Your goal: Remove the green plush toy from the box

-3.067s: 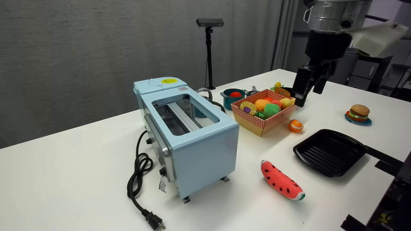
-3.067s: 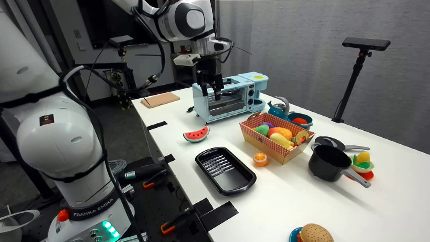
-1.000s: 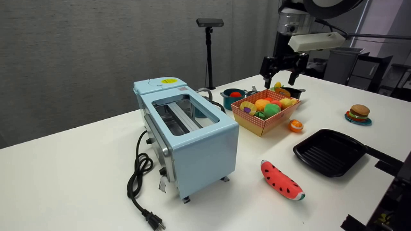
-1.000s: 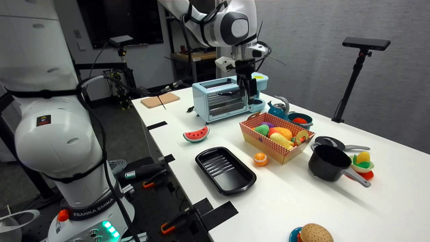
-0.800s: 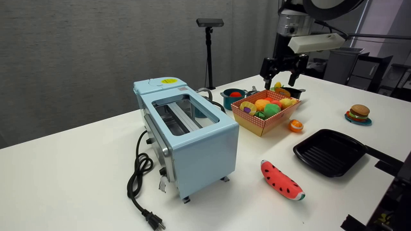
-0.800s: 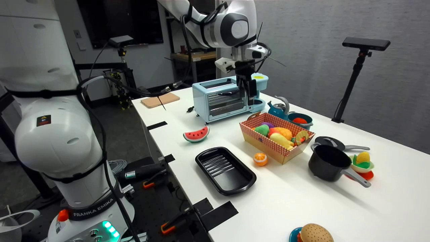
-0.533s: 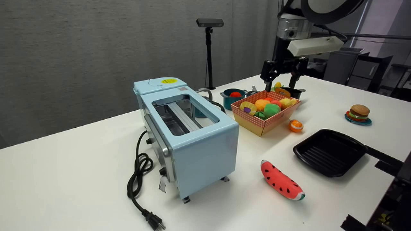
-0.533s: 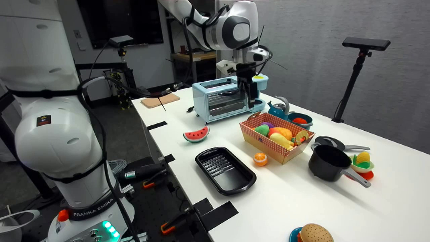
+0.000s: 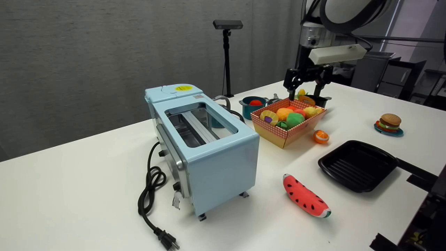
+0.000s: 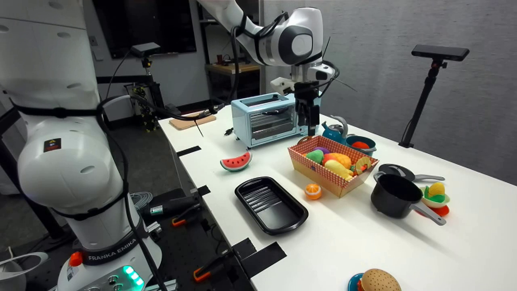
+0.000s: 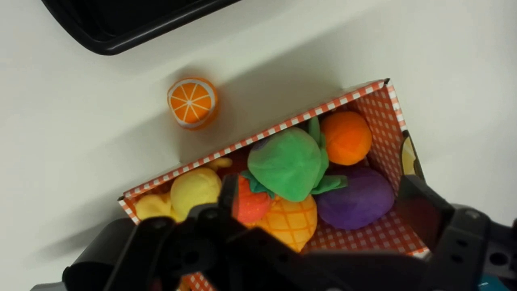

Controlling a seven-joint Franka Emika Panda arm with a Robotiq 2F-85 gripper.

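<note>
Evidently setting up the grasp, hovering above the gingham-trimmed box (image 10: pixel 317 177) with empty gripper (image 9: pixel 304 93) spread wide, facing the rounded green plush toy (image 11: pixel 287 162) lying inside the box, and probably needing to centre over that toy, descend, straddle it and squeeze before lifting.

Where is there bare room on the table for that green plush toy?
A broad bare patch of white tabletop lies between the grill pan, saucepan and toy hamburger; another, between the watermelon slice and the box. It's crowded inside the box around the green plush toy, and outside by the kettle and teal pot.
</note>
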